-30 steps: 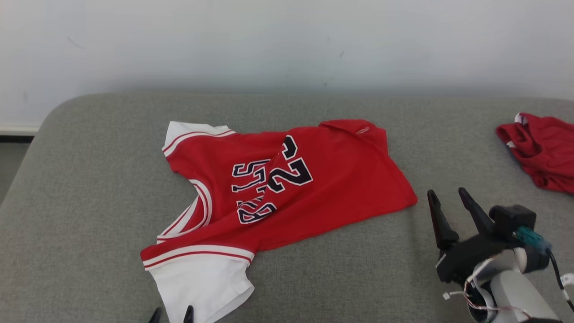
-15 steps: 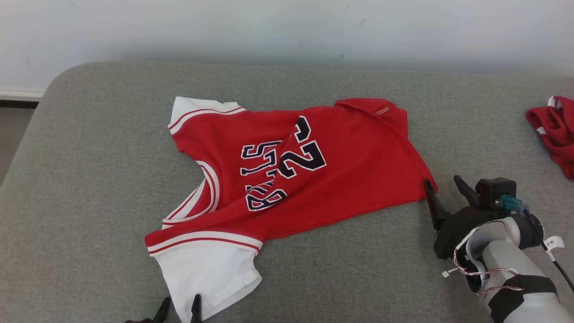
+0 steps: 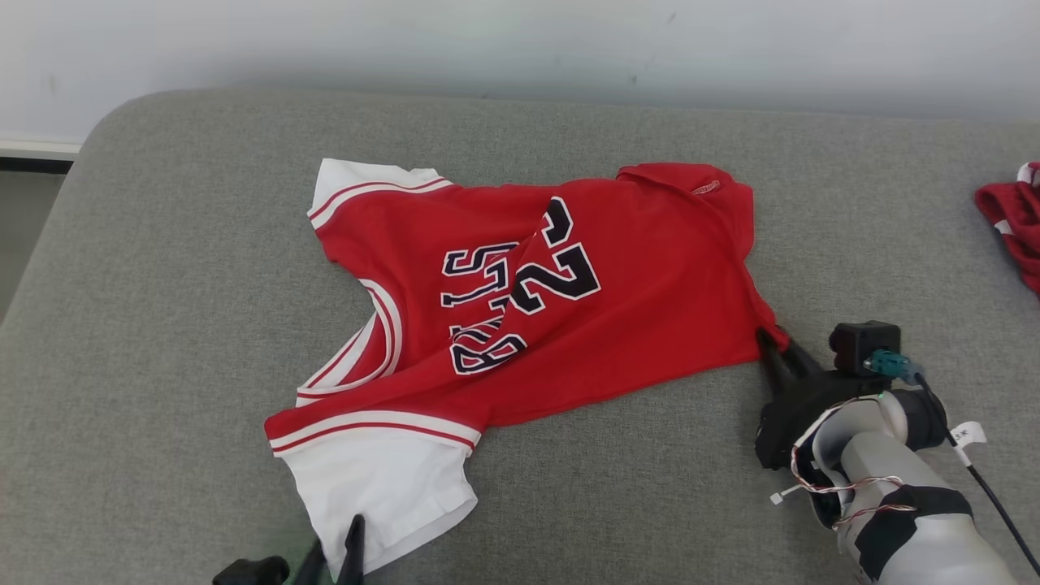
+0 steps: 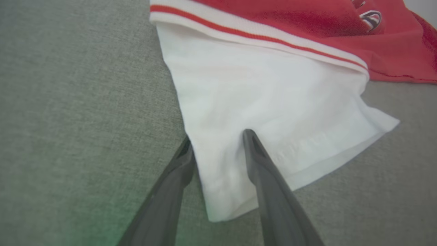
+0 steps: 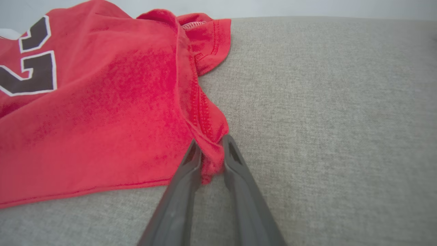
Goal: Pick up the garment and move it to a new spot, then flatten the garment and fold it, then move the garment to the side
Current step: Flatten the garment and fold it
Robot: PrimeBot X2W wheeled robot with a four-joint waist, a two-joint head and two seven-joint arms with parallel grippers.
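Observation:
The garment [image 3: 634, 284] is a red jersey with white sleeves and dark numbers, lying rumpled on the grey cushion [image 3: 162, 284]. My right gripper [image 3: 773, 337] is at its right hem corner. In the right wrist view the gripper [image 5: 211, 140] has its fingers close together, with the red hem [image 5: 208, 130] bunched and pinched between them. My left gripper [image 3: 333, 543] is at the near white sleeve. In the left wrist view this gripper [image 4: 216, 136] stands apart around the sleeve's edge [image 4: 273, 95], one finger on the cloth and one beside it.
Another red garment [image 3: 1011, 227] lies at the cushion's far right edge. A white wall [image 3: 520, 41] runs behind the cushion. The cushion's rounded left end drops to the floor [image 3: 20, 244].
The head camera has shifted. My right gripper came down and left to the hem corner and narrowed onto it. My left gripper came down onto the white sleeve and narrowed a little.

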